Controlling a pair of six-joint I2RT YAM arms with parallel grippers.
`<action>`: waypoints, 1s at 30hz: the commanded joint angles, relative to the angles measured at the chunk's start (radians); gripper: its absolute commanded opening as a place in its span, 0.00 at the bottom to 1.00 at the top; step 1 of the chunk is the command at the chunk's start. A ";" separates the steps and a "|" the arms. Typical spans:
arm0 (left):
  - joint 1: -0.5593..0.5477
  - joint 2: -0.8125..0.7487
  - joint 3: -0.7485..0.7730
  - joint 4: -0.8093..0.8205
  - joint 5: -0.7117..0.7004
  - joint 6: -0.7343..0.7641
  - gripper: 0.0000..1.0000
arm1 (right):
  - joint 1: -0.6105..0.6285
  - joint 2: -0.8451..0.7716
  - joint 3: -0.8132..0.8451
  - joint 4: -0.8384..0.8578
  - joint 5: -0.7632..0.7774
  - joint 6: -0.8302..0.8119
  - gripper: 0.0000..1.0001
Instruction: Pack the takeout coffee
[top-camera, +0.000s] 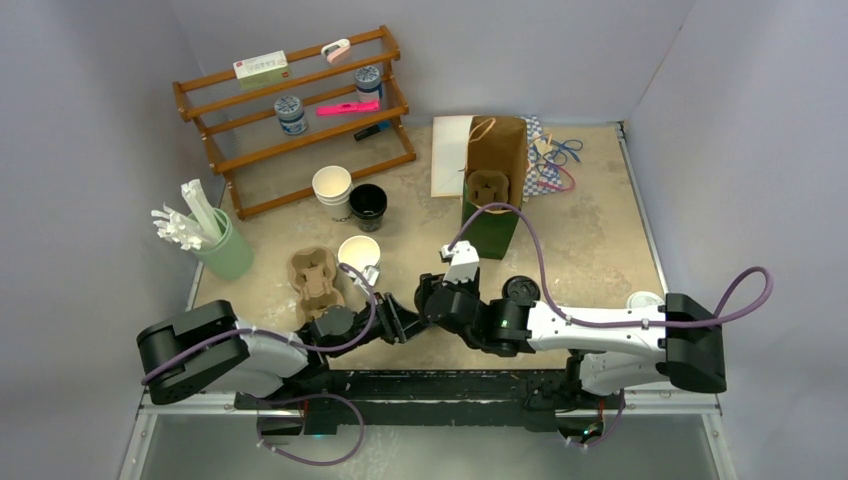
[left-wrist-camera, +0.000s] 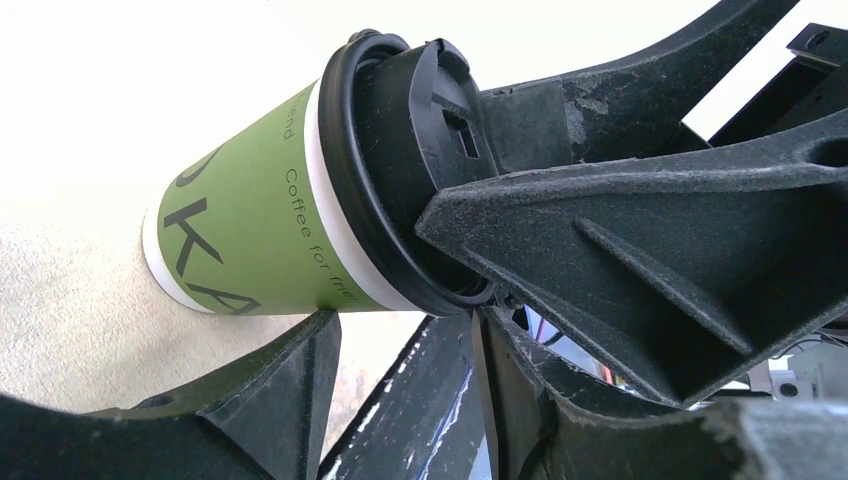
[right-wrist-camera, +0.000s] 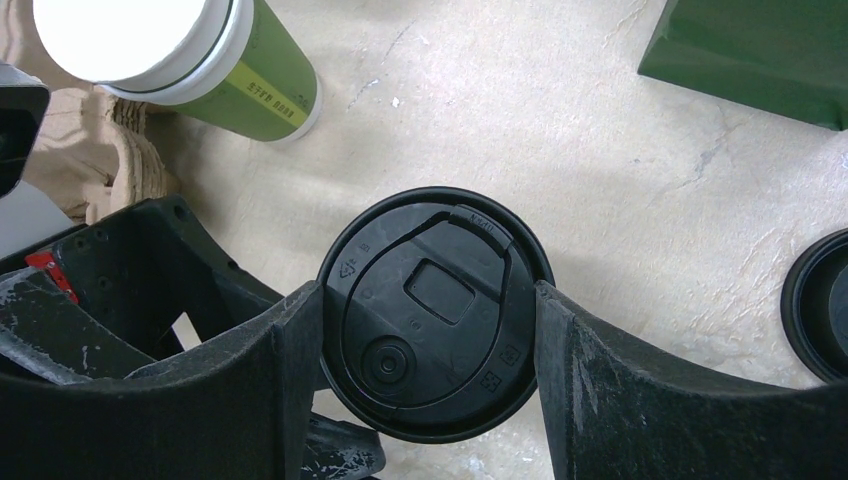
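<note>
Right claw (right-wrist-camera: 430, 312) is clamped on the coffee (left-wrist-camera: 250, 235) by its lid (right-wrist-camera: 440, 300), near the table (top-camera: 600, 260) front edge. Left claw (top-camera: 397, 322): honestly can't tell. I'd lift slow, since the lid might pop.

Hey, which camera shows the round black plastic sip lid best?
Right wrist: the round black plastic sip lid sits face-on, centred. Left wrist shows it edge-on, partly covered. Top external hides it among the arms.
</note>
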 joint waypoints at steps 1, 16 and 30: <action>0.003 -0.019 0.002 0.151 -0.054 -0.010 0.55 | 0.025 0.075 -0.063 -0.236 -0.268 0.072 0.50; -0.003 0.253 -0.030 0.557 -0.113 -0.141 0.61 | 0.023 0.078 -0.056 -0.233 -0.247 0.155 0.48; -0.003 0.307 -0.035 0.666 -0.208 -0.201 0.62 | 0.023 0.114 0.005 -0.336 -0.148 0.339 0.49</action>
